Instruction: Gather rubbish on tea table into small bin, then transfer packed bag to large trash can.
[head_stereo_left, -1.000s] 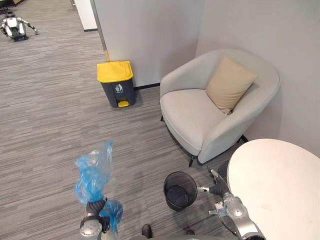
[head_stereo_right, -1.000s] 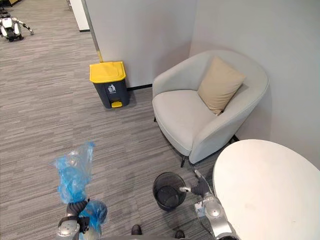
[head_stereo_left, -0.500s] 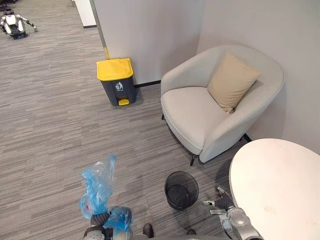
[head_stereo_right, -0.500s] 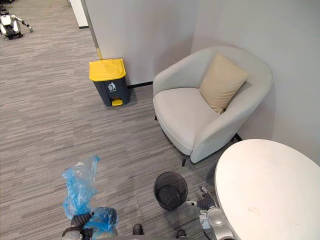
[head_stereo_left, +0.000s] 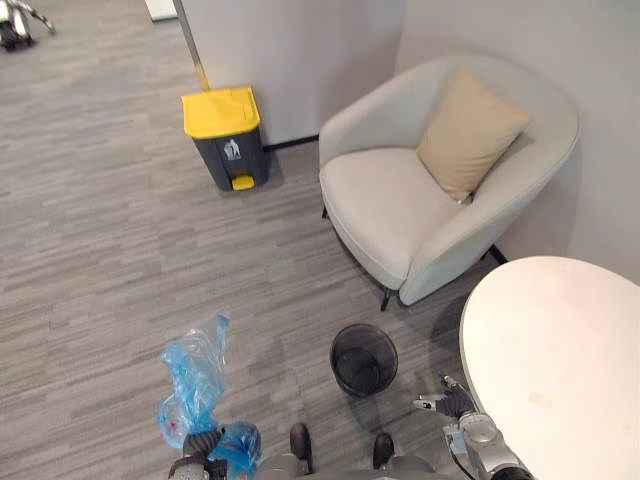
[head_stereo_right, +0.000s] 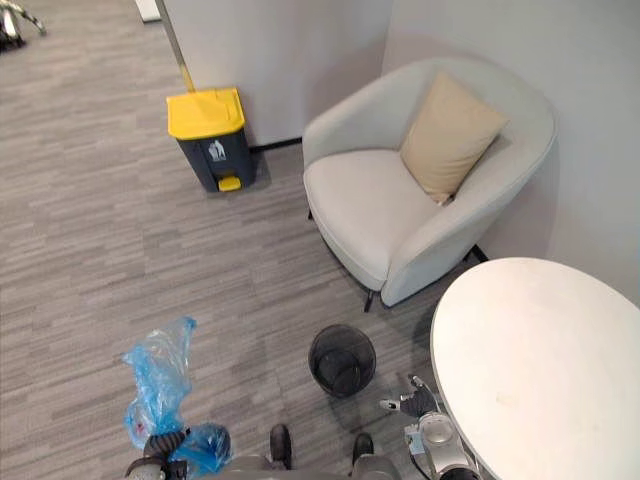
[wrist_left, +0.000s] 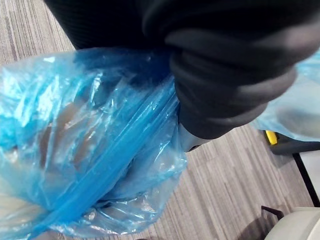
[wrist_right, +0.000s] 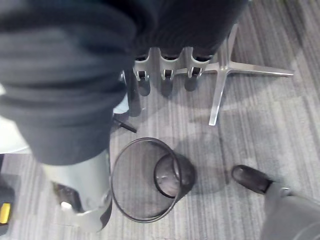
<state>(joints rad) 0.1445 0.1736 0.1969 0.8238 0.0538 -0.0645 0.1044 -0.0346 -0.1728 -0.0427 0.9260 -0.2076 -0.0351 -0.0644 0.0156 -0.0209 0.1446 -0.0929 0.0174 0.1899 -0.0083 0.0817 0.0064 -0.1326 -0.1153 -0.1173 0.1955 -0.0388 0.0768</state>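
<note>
A blue plastic bag (head_stereo_left: 195, 378) with rubbish inside hangs bunched over the grey carpet at the lower left. My left hand (head_stereo_left: 201, 466) is shut on its neck; up close the blue film (wrist_left: 85, 150) wraps against the hand (wrist_left: 187, 140). The small black mesh bin (head_stereo_left: 363, 358) stands bare on the floor beside the white round tea table (head_stereo_left: 560, 360). My right hand (head_stereo_left: 441, 402) hovers open just right of the bin (wrist_right: 145, 182), holding nothing, its fingers (wrist_right: 167, 80) straight. The large trash can (head_stereo_left: 222, 135), dark grey with a yellow lid shut, stands by the far wall.
A light grey armchair (head_stereo_left: 400, 215) with a tan cushion (head_stereo_left: 470, 120) sits in the corner, right of the trash can. The table's silver star base (wrist_right: 240, 70) spreads on the floor near the small bin. Open carpet (head_stereo_left: 110, 260) runs between the bag and the trash can.
The camera has shifted, so the whole scene sits higher in the picture. My left hand has brought the blue bag lower and closer to me. My right hand has drawn back from the small bin.
</note>
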